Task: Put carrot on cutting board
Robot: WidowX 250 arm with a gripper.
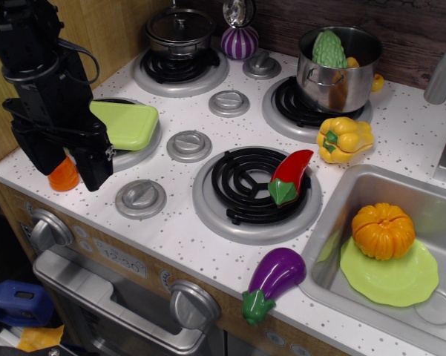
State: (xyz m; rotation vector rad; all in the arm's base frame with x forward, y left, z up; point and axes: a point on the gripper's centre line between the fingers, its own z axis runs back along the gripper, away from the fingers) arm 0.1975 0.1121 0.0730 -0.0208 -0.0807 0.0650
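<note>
The carrot is a small bright-orange cone standing on the speckled counter at the front left corner. My black gripper is lowered over it, with one finger on its left and the other finger on its right. Both fingers sit close against the carrot and hide its top. I cannot tell whether they press on it. The lime-green cutting board lies on the left burner just behind and to the right of the gripper, partly hidden by the arm.
A red pepper lies on the front burner and a purple eggplant at the counter's front edge. An orange pumpkin on a green plate is in the sink. A yellow pepper, two pots and knobs stand behind.
</note>
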